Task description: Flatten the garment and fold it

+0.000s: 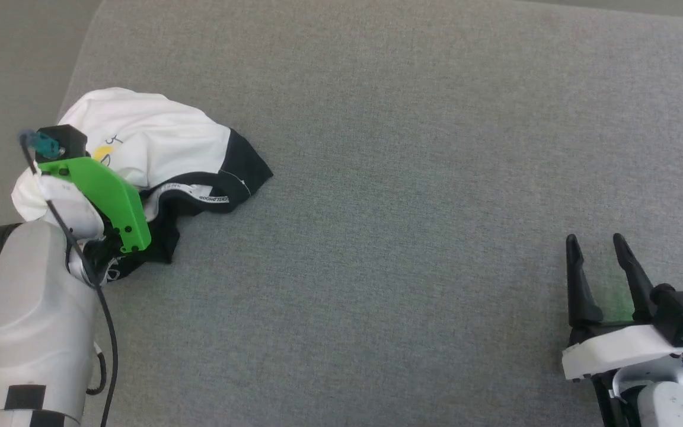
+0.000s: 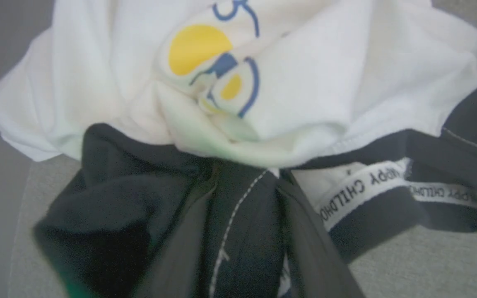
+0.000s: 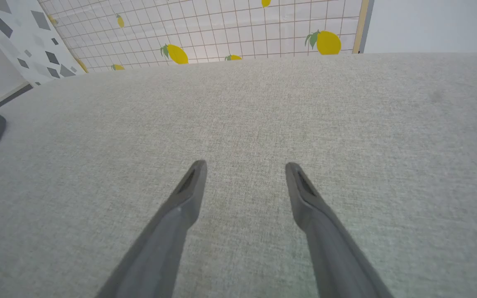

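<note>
From the head view I count one garment [image 1: 158, 142], bunched at ten o'clock, on one grey fabric surface [image 1: 412, 178]. I have two grippers: my left gripper [image 2: 244, 178] at eight o'clock and my right gripper [image 1: 595, 240] at four o'clock, which shows two dark fingers. The garment's print has two yellow patches [image 2: 199, 49].

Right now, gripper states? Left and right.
Left gripper: down in the black fabric of the garment; half open; whether it is opening or closing cannot be told.
Right gripper: open, holding nothing.
</note>
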Available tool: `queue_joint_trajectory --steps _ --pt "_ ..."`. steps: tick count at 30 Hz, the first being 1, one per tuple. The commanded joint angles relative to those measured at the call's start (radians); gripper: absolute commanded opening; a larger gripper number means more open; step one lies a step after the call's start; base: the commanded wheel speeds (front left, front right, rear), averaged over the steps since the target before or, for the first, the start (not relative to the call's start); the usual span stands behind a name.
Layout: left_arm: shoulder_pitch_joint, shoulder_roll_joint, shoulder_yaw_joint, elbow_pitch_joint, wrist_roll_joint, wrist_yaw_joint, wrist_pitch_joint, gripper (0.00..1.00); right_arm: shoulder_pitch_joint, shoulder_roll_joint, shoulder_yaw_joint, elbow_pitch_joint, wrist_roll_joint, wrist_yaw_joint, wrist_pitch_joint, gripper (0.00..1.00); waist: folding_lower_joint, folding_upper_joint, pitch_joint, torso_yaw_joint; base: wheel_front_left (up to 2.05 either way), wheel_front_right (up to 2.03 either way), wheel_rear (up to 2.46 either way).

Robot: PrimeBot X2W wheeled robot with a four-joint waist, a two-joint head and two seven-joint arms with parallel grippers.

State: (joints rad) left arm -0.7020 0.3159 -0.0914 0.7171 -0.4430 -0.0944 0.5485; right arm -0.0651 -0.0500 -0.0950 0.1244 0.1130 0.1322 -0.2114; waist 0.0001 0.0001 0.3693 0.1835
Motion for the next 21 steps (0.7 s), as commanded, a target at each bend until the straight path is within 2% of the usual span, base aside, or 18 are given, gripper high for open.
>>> queue_joint_trajectory --steps 1,5,9,16,19,21 --pt "0.036 -0.018 -0.007 0.018 0.014 0.003 -0.041 0.00 -0.020 0.000 0.006 0.004 -0.001 -0.002 -0.007 1.00 -0.0001 -0.0001 -0.019 0.009 0.00 0.00 0.00" --pt "-0.014 -0.012 -0.003 -0.016 0.021 -0.006 -0.180 0.00 -0.025 0.000 0.016 0.031 0.014 -0.002 -0.017 1.00 -0.0001 -0.0001 -0.067 0.021 0.00 0.00 0.00" --pt "-0.100 -0.005 -0.017 -0.080 0.023 -0.021 -0.274 0.00 -0.030 0.000 0.023 0.068 0.041 -0.002 -0.029 1.00 -0.0001 -0.0001 -0.131 0.010 0.00 0.00 0.00" --pt "-0.243 -0.014 -0.108 -0.240 -0.012 -0.035 -0.309 0.00 -0.037 0.000 -0.013 0.131 0.084 -0.002 -0.047 1.00 -0.0001 -0.0001 -0.229 -0.063 0.00 0.00 0.00" --pt "-0.300 -0.030 -0.178 -0.318 -0.080 -0.036 -0.293 0.00 -0.035 0.000 -0.032 0.154 0.089 -0.002 -0.049 1.00 -0.0001 -0.0001 -0.261 -0.111 0.00 0.00 0.00" --pt "-0.340 -0.064 -0.226 -0.384 -0.150 -0.036 -0.296 0.00 -0.037 0.000 -0.053 0.152 0.092 -0.002 -0.050 1.00 -0.0001 -0.0001 -0.277 -0.158 0.00 0.00 0.00"
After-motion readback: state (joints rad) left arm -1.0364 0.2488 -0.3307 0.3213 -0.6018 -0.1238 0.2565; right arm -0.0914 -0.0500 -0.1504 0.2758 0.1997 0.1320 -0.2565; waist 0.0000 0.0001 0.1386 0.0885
